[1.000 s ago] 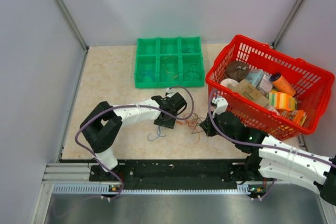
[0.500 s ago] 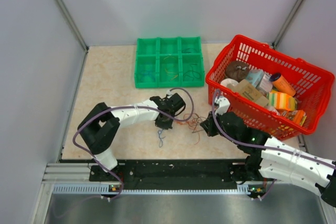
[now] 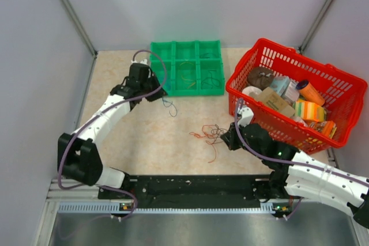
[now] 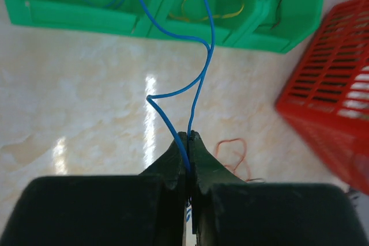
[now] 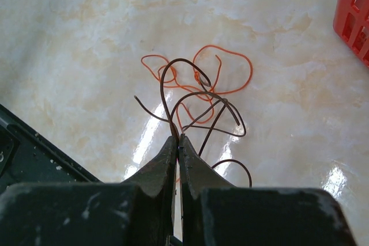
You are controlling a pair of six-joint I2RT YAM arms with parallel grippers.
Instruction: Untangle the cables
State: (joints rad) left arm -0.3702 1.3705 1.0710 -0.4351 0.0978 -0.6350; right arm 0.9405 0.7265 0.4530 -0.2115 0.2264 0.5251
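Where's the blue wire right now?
The blue wire hangs from the left gripper's shut jaws, at the left of the top view, just in front of the green tray's near-left corner, apart from the orange and dark tangle.

**Left wrist view:** blue cable [image 4: 205,72] exits the top edge; its lower end is hidden betw. the pinched tips of the left gripper [image 4: 189,142]. Green tray [image 4: 86,18] cut by top edge, red basket [image 4: 323,113] by right edge.
**Right wrist view:** dark cable [image 5: 163,90] end hidden inside the closed right gripper [image 5: 177,139].
**Top view:** strands [image 3: 185,76] in the tray too small to count.
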